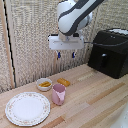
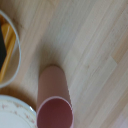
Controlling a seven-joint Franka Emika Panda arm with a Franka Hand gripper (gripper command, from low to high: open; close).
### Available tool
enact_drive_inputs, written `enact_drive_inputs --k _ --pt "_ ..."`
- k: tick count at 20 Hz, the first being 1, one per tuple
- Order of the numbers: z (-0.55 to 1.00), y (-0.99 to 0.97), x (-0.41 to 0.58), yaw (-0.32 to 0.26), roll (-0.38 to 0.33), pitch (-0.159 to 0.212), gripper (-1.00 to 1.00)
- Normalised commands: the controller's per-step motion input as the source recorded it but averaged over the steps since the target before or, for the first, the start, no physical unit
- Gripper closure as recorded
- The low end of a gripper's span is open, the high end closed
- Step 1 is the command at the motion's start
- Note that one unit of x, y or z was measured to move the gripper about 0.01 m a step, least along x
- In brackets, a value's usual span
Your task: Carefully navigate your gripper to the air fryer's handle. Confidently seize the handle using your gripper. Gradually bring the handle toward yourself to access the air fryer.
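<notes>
The gripper [image 1: 66, 54] hangs in the air above the middle of the wooden table [image 1: 95, 100], at the end of the white-and-grey arm [image 1: 75, 15]. Its two short fingers [image 1: 58, 54] point down, with a clear gap between them and nothing held, so they are open.

The air fryer [image 1: 111, 51] stands on the table at the exterior view's right, well apart from the gripper. It is a black box with rounded edges. The handle [image 1: 103, 61] is a short upright black bar on its front panel, which faces toward the exterior view's left. The front basket looks closed, flush with the body.

Below the gripper, on the table, stands a pink cup [image 1: 59, 93]. Beside it, toward the exterior view's left, lies a white plate [image 1: 27, 108] with a patterned rim. Behind the cup there is a small bowl [image 1: 44, 84] with something yellow inside, and near it a small orange piece [image 1: 63, 82] lies on the wood.

The wrist view looks down on the pink cup [image 2: 54, 102], with the plate's rim [image 2: 15, 112] and the bowl's edge [image 2: 15, 50] near it. The fingers are not visible there.
</notes>
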Motion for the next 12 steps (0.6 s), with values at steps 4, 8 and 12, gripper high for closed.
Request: enact_drive_inputs --k 4,8,12 --pt "0.0 -0.08 0.098 -0.139 -0.375 -0.132 -1.0" --pt "0.0 -0.08 0.053 -0.13 -0.375 -0.129 -1.0" --pt "0.0 -0.07 0.045 -0.128 -0.375 -0.133 -1.0"
